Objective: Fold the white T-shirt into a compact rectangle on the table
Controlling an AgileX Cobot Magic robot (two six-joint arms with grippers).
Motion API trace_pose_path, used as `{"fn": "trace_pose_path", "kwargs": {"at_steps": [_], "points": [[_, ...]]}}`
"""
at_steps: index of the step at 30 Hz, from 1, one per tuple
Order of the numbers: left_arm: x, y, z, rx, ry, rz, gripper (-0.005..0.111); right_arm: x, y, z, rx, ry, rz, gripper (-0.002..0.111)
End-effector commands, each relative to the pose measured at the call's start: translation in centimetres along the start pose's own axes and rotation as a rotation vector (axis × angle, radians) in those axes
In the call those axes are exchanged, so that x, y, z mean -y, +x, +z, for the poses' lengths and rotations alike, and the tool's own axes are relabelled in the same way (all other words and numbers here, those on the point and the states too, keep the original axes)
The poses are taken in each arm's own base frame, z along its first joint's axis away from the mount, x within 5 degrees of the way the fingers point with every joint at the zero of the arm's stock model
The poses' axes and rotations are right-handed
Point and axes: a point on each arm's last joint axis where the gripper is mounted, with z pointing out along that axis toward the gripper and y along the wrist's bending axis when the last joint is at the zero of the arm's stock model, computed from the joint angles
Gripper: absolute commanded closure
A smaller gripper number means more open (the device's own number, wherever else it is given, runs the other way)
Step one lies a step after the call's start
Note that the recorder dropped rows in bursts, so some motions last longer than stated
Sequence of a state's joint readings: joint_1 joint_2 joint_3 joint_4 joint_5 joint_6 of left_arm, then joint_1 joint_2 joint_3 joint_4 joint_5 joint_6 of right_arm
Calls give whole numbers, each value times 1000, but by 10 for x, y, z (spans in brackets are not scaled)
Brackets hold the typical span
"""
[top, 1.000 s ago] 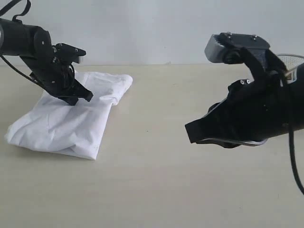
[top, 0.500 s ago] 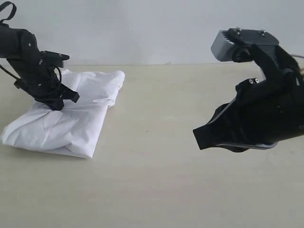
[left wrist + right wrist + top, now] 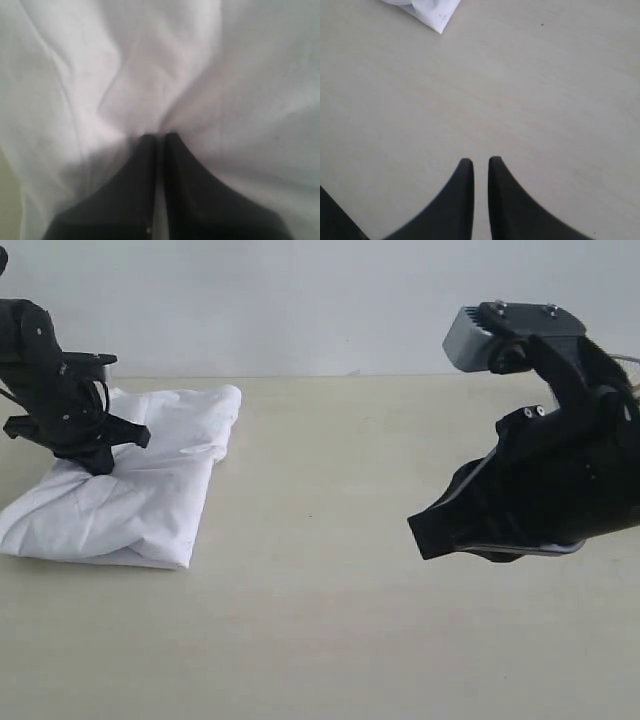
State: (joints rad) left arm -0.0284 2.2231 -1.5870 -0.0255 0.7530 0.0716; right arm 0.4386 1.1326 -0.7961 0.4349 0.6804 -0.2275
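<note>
At the left of the table (image 3: 320, 630) the white T-shirt (image 3: 150, 495) lies bunched and partly folded. The left gripper (image 3: 101, 462) presses into it, its 2 jaws closed with fabric gathered at the tips. On the right, the right gripper (image 3: 424, 534) hangs above bare table, jaws nearly together, empty.
</note>
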Motion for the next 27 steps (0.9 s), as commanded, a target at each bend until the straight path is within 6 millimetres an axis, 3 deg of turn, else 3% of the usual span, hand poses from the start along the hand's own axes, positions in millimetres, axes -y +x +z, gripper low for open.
{"fn": "trace_pose_path", "kwargs": {"at_steps": [1,7,10,17,23,27], "points": [[7,-3,-21,16,108,-63,102,-1,2,-1,2,-1,-17,102],[31,1,-73,2,321,47,102,-1,1,-1,4,-1,-20,102],[43,6,-78,-45,333,101,102,-1,1,-1,6,-2,-18,102],[78,30,-37,-181,335,163,102,-1,2,-1,2,-4,-17,102],[72,35,-6,-226,256,133,102,-1,2,-1,-2,-5,-17,102],[74,36,-8,-243,279,119,102,-1,1,-1,6,-3,-25,102]]}}
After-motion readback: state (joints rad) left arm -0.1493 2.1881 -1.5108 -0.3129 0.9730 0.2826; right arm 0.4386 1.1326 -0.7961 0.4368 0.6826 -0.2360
